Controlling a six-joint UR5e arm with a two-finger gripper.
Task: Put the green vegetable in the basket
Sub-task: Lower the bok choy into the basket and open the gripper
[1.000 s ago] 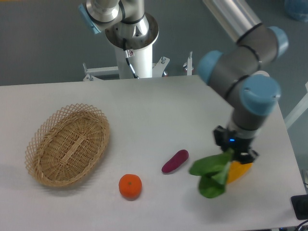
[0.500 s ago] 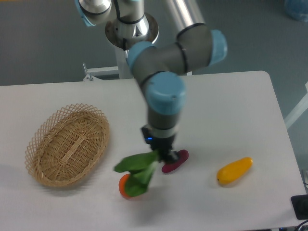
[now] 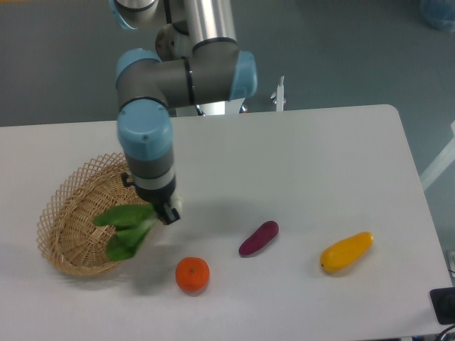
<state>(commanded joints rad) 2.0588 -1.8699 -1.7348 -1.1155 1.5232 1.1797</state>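
One bok choy hangs clamped by its stem in my gripper over the wicker basket's near-right rim, and I judge it best carried further inward and lowered before letting go.

The grey-and-blue jointed arm reaches down from its upper mount, elbow bent, wrist pointing straight down. Its small black two-finger hand is clamped on the leafy green vegetable, holding it aloft.
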